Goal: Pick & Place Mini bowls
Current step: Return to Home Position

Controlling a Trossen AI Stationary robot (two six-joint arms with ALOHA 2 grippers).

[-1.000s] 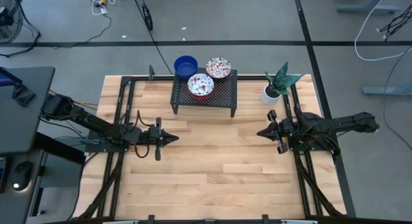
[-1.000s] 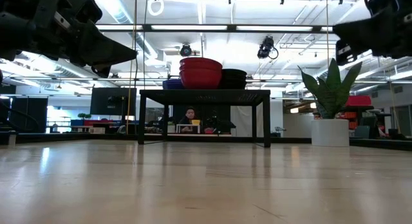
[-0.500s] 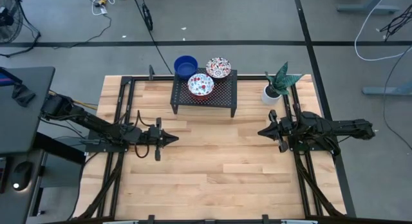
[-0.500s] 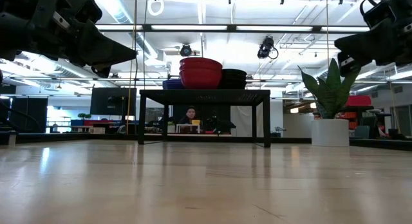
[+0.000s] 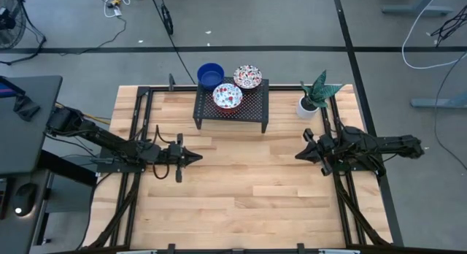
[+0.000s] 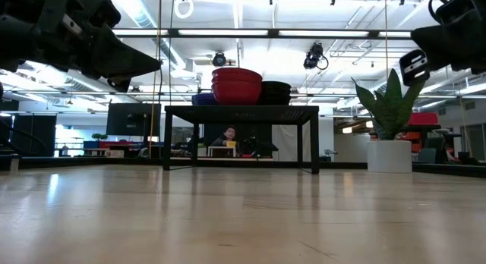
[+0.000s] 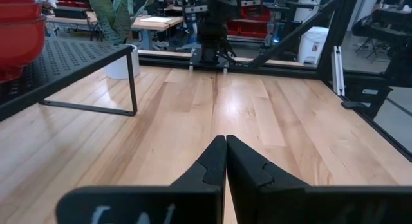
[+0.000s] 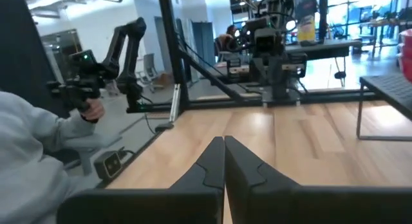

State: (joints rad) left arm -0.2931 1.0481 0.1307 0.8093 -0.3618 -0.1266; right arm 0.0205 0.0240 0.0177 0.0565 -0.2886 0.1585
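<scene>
The mini bowls stand on a black perforated rack (image 5: 230, 103) at the table's far middle: a blue one (image 5: 210, 74) and two floral ones (image 5: 247, 77) (image 5: 227, 97). In the low view they show as stacks (image 6: 236, 85) on the rack top. My left gripper (image 5: 198, 158) hovers shut over the table's left middle, pointing right, well short of the rack. Its shut fingertips (image 7: 225, 143) show in the left wrist view. My right gripper (image 5: 298, 155) hovers shut at the right middle, pointing left, its tips (image 8: 223, 141) closed. Neither touches anything.
A white pot with a green plant (image 5: 309, 102) stands at the far right corner, just beyond my right arm. Bare wooden tabletop (image 5: 241, 181) lies between and in front of both grippers. A person's grey sleeve (image 8: 32, 159) shows beyond the table's edge in the right wrist view.
My right gripper has drawn back a little toward the table's right and near edges, staying shut. My left arm and the bowls have kept still.
</scene>
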